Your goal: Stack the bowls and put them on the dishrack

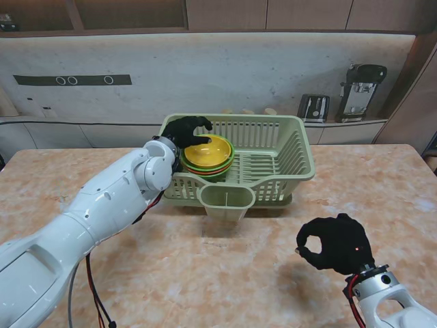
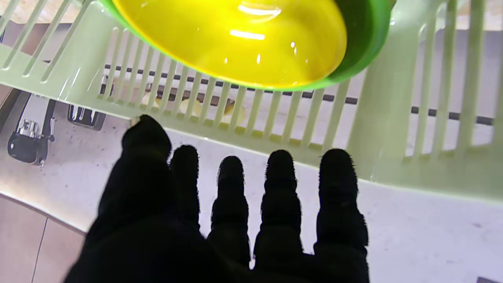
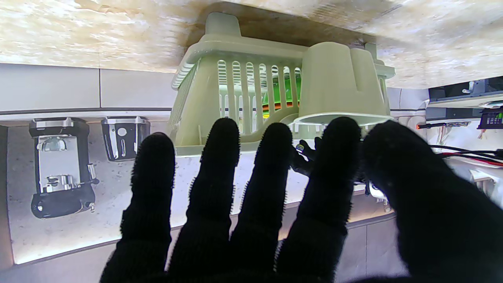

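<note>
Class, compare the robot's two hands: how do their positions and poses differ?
The left robot hand reaches over the dishrack beside the stacked bowls, fingers spread; the right robot hand hangs above bare table, thumb and finger curled into a ring. Both wear black gloves and hold nothing.

- The dishrack [image 1: 287, 147] stands on the table [image 1: 205, 273] toward its far edge, about midway between left and right.
- The stack of bowls [image 1: 208, 156] sits inside the dishrack, in its left part.
- A cutlery cup [image 1: 227, 201] hangs on the dishrack's near wall, just to the right of the stack.
- The left robot hand [image 1: 186, 131] is over the dishrack's left rim, at the far left side of the stack; whether it touches the bowls cannot be told.
- The right robot hand [image 1: 336, 244] is over the near right part of the table, well apart from the dishrack.
- Two appliances [image 1: 362, 92] stand on a counter behind the table, far right.
</note>
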### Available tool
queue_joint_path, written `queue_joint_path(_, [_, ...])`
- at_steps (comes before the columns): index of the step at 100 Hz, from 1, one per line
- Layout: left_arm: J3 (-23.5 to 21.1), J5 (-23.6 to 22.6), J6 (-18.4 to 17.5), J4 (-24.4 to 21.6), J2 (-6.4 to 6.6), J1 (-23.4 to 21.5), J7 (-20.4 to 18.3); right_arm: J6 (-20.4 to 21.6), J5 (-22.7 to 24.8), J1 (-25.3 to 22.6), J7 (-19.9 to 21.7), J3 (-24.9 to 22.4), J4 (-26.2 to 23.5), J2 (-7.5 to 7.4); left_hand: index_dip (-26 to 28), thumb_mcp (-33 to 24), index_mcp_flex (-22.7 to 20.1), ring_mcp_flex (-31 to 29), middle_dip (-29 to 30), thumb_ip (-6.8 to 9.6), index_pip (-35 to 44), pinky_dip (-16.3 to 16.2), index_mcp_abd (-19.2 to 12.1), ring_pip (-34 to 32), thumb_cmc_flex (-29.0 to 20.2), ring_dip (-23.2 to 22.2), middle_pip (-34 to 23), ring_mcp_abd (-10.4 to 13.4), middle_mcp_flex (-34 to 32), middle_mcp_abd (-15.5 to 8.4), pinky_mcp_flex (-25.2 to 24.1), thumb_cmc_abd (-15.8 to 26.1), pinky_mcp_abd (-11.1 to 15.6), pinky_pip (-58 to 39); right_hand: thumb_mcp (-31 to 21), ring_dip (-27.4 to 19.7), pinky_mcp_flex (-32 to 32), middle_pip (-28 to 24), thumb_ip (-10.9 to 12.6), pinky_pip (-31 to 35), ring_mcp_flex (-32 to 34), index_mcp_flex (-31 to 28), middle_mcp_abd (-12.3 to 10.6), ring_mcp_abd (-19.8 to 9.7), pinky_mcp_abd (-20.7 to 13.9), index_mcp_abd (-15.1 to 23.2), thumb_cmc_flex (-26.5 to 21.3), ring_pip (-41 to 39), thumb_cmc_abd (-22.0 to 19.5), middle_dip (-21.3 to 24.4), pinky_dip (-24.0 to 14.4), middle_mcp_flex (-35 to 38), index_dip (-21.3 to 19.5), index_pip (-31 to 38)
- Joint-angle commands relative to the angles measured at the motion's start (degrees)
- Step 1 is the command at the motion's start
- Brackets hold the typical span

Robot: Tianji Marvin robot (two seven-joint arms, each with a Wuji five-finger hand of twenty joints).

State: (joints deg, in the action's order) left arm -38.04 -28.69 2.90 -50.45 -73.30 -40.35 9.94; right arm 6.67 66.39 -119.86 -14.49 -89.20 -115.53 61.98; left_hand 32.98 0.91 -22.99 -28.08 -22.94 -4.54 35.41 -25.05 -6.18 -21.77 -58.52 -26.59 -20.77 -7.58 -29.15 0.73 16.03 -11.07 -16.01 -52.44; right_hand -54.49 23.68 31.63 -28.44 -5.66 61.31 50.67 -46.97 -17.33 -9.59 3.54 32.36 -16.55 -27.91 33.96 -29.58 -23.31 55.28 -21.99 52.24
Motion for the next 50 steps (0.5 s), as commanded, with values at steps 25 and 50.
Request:
queue_joint_path(25, [-6.8,-4.8,-0.2,-11.2,3.99,-7.3,-1.4,0.3,0.1,0.1,1.0,0.8,0.1,0.22,4.9,1.1,-2.9,-5.2,-6.3,-0.21,7.8,-0.7,-2.4,-0.9,-4.1,-4.5,-3.2,2.2,-5.7,-1.9,3.0,-1.3,-0.7,-0.8,-0.5,1.1,-0.4,0.7,-1.0,0.6,0.1,-0.5,-1.5,-0.8,-0.6,1.2,-0.5,0.5,0.6,-0.4,0.3,1.3,0.1,1.2])
queue_joint_path(50, [-14.5,-9.1,0.3,-22.8,6.41,-16.9,-1.9,0.3,0.1,0.5,1.4,1.4,0.1,0.16,8.2,1.0,-4.7,-7.8,-9.0,-0.19,11.6,-1.4,-2.1,-2.9,-4.5,-8.2,-4.8,1.7,-8.8,-1.1,5.5,-1.2,-0.8,-3.3,-0.5,1.1,-0.4,0.7,-1.0,0.6,0.0,-0.5,-1.6,-0.9,-0.6,1.2,-0.5,0.5,0.6,-0.4,0.3,1.3,0.1,1.2])
